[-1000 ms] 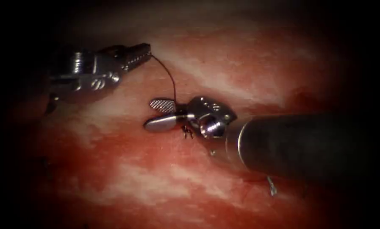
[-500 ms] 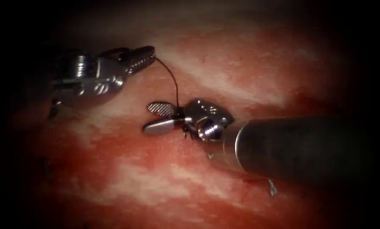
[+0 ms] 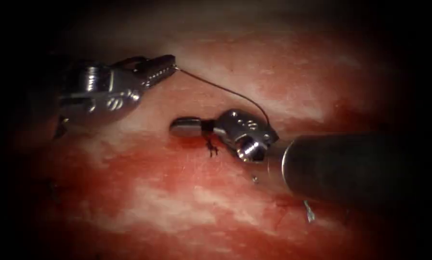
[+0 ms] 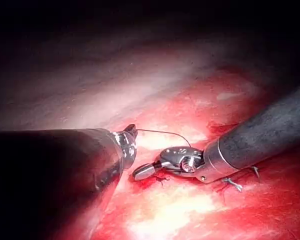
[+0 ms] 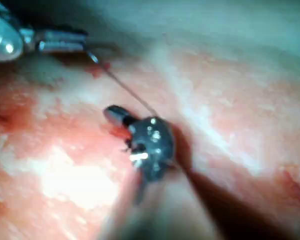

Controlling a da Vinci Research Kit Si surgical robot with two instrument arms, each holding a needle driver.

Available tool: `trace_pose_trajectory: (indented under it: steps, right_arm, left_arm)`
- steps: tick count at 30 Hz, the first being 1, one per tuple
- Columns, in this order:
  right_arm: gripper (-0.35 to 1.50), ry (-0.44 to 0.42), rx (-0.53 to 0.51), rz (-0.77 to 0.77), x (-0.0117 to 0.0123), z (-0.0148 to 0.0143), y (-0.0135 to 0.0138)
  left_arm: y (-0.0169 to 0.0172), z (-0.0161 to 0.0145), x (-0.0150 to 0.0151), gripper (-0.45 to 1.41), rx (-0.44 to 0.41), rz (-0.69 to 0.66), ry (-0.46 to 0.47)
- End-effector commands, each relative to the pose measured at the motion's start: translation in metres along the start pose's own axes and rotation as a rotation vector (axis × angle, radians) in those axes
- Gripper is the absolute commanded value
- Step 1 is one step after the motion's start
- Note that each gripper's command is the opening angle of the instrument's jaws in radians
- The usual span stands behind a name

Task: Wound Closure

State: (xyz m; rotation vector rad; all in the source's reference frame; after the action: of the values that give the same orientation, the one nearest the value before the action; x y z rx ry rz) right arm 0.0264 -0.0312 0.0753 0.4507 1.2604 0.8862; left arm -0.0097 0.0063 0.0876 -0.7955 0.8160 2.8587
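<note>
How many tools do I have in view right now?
2. The left tool is at upper left, jaws shut on the thread. The right tool enters from the right, jaws shut beside the knot; whether they pinch thread is unclear.

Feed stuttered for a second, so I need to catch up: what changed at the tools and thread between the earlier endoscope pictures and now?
The right tool, open a second ago, has shut its jaws beside the knot. The thread, then curving down to those jaws, now stretches from the left tool over the right tool's wrist. The left tool stayed shut on the thread's end, barely moved.
</note>
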Motion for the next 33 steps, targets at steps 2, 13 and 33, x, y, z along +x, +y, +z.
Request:
trace_pose_trajectory:
  steps: [2, 13, 33]
  right_arm:
    - [0.79, 0.048, 0.004, 0.006, -0.0006, -0.0029, 0.0008]
    - [1.2, 0.097, -0.044, -0.019, -0.0017, -0.0165, 0.0007]
    - [1.48, 0.111, 0.008, -0.093, -0.0023, -0.0172, -0.0027]
  left_arm:
    - [0.0006, 0.0022, 0.0001, -0.45, 0.004, -0.003, -0.004]
    - [0.0033, 0.0111, 0.0026, -0.45, -0.047, -0.003, -0.009]
    - [0.0071, 0.0178, -0.0002, 0.27, -0.042, -0.349, 0.019]
